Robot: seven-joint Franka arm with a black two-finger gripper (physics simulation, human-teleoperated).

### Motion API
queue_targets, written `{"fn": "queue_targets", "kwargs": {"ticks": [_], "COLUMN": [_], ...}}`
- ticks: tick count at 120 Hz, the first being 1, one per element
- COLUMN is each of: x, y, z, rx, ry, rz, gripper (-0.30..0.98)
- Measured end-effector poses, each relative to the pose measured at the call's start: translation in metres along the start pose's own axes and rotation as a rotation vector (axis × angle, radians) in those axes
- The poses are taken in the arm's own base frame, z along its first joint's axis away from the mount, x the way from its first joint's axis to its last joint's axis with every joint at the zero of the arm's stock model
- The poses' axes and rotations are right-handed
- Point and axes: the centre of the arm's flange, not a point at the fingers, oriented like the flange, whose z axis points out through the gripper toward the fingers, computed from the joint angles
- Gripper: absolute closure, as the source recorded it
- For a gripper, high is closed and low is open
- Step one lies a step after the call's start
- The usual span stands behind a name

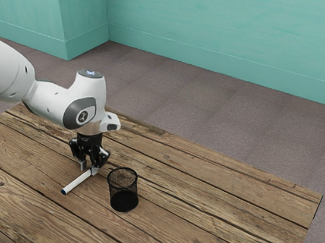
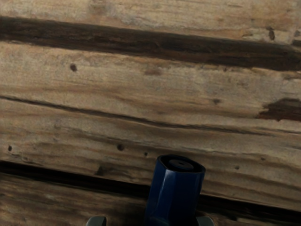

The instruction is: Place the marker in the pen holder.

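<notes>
The gripper (image 1: 88,170) is low over the wooden table (image 1: 214,227), its two fingers pointing down and standing apart, with a clear gap between them. The marker (image 1: 77,183) is at the fingertips: in the exterior view one end of its white barrel comes up beside the finger nearer that view's right, and the barrel runs away from the fingers at a slant, toward the exterior view's left and nearer its camera, to a dark blue tip. In the wrist view a blue end of the marker, with a dark round face, shows between the two fingertips, close up to one of them and with open space on the side of the other, so the fingers are not closed on it from both sides. Whether the near finger actually touches the marker, I cannot tell, nor whether the marker lies fully flat on the wood. The pen holder (image 1: 113,185), a black mesh cup, stands upright on the table just beside the fingers, toward the exterior view's right, and the marker is outside it. Under the fingers the planks show dark grooves, knots and cracks. Well beyond the fingers are a grey-brown floor (image 1: 211,113) and a teal wall (image 1: 223,27).
</notes>
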Motion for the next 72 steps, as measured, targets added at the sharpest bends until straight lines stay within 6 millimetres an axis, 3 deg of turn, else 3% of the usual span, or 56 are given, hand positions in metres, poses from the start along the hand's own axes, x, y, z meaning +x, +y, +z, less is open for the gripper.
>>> {"fn": "queue_targets", "kwargs": {"ticks": [23, 39, 53, 72], "x": [0.0, -0.001, -0.014, -0.058], "y": [0.002, 0.005, 0.022, 0.071], "z": [0.004, -0.01, -0.075, -0.18], "rx": [0.002, 0.004, -0.001, -0.026], "ry": [-0.007, 0.016, 0.106, 0.24], "rz": [-0.002, -0.003, 0.021, 0.099], "gripper": [0.65, 0.72, 0.76, 0.78]}}
